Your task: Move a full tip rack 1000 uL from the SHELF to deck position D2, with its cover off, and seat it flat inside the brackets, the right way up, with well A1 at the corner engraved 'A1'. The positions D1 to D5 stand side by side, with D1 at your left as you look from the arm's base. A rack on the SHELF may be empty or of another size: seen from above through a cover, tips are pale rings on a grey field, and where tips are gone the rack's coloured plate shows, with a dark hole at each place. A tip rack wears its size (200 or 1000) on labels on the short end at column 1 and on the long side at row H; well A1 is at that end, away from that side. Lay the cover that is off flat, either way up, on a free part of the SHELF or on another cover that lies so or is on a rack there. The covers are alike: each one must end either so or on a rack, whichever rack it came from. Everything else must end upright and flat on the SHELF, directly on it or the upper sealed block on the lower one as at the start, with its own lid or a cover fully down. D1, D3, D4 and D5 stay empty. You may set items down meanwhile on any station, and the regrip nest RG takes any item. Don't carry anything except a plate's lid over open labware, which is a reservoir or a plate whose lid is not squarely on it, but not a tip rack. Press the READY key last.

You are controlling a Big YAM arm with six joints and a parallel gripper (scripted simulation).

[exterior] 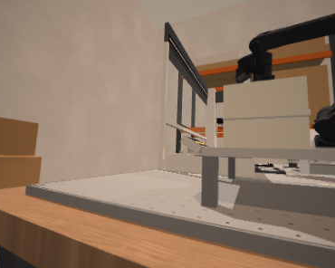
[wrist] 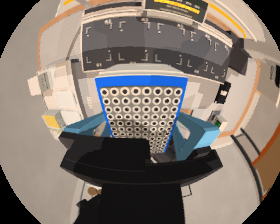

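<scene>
In the wrist view a tip rack (wrist: 140, 112) with a blue plate lies straight below me, showing pale rings on a grey field all over, as seen through a cover. My gripper (wrist: 141, 111) stands wide, with its fingers on the two long sides, shut on the cover. In the exterior view the covered rack is hidden behind the tall beige block (exterior: 266, 113) on the shelf (exterior: 279, 153). The gripper (exterior: 256, 68) is behind it too. The cover is still down on the rack. The dark deck positions with white brackets (wrist: 153, 52) lie beyond the rack.
A display panel with yellow marks (wrist: 176, 4) stands behind the deck positions. The shelf rests on grey legs (exterior: 210, 181) above the perforated base plate (exterior: 170, 195). A frame post (exterior: 179, 109) and a tilted panel (exterior: 190, 138) stand left of the shelf.
</scene>
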